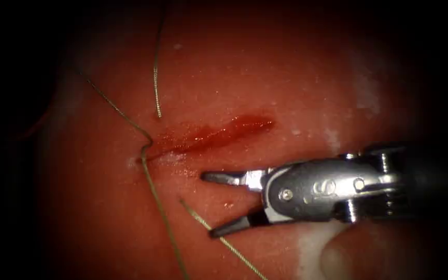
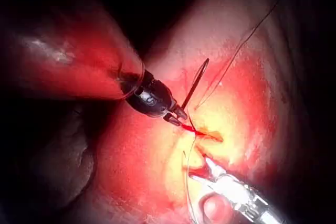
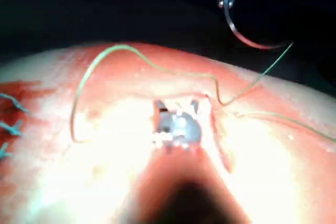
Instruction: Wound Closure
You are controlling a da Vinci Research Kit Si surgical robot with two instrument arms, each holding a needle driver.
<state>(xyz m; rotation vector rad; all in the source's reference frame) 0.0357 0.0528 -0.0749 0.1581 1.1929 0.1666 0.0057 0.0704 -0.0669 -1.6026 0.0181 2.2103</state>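
Right claw (image 1: 208, 205) stands wide apart beside the cut (image 1: 211, 136), holding nothing; its lower tip lies against a thread (image 1: 156, 202) strand on the tissue (image 1: 286, 88). Left claw (image 2: 178, 116) is clamped on the curved needle (image 2: 195, 83) near its point, needle clear of tissue. Advisable: handle thread without fraying.

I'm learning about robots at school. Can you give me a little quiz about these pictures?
1. True or false: the right gripper is shut.
2. What does the left gripper hold? A) thread B) needle C) nothing
3. Fill in: in the endoscope view, the right gripper is just below the ___.

Key: 1 false, it is open and holds nothing. 2 B, the needle, held near one end, clear of the tissue. 3 cut.
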